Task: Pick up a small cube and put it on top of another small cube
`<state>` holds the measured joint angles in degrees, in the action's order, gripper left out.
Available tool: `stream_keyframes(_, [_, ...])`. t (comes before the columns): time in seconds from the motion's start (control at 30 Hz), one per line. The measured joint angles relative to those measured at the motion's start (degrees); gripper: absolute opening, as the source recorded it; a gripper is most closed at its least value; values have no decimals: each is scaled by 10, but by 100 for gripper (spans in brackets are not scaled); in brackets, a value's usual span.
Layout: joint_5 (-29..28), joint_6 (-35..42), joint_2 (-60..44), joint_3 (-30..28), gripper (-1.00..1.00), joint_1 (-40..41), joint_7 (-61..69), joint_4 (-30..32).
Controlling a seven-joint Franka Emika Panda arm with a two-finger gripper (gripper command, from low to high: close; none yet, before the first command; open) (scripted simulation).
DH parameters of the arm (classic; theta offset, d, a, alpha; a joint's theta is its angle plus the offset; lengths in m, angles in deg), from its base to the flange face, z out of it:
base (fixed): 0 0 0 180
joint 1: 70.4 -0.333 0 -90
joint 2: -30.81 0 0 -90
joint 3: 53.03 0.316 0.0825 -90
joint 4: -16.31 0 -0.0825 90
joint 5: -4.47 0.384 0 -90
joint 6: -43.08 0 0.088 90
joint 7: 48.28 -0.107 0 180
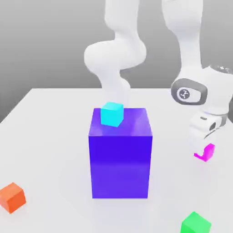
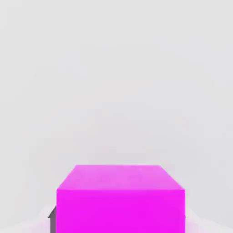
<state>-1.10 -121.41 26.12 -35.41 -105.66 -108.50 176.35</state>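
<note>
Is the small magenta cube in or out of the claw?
In: the hand view shows the small magenta cube between the claw's two fingers, one at either side.

A simulated robot lab: plain white tabletop (image 1: 59, 150).

My arm (image 1: 113, 57) goes up out of the exterior view's top edge; forearm (image 1: 189, 43) comes back down on the exterior view's right. Wrist (image 1: 202, 88) bent, flange above the hand (image 1: 207, 122). Hand's low, fingers pointing down toward the table. Gripper (image 1: 204, 148) closed in a grip, one finger per side, jaws apart by the width of what I've got. Both fingers partly hidden.
</note>
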Motion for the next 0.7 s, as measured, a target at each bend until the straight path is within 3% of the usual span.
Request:
stream_keyframes(0.47, [28, 180, -91, -105, -100, 183, 319, -272])
stream_keyframes(0.6, [19, 143, -158, -122, -100, 196, 341, -302])
stream_keyframes(0.63, [16, 127, -176, -125, 100, 195, 339, -304])
stream_keyframes(0.7, [16, 127, -176, -125, 100, 195, 339, -304])
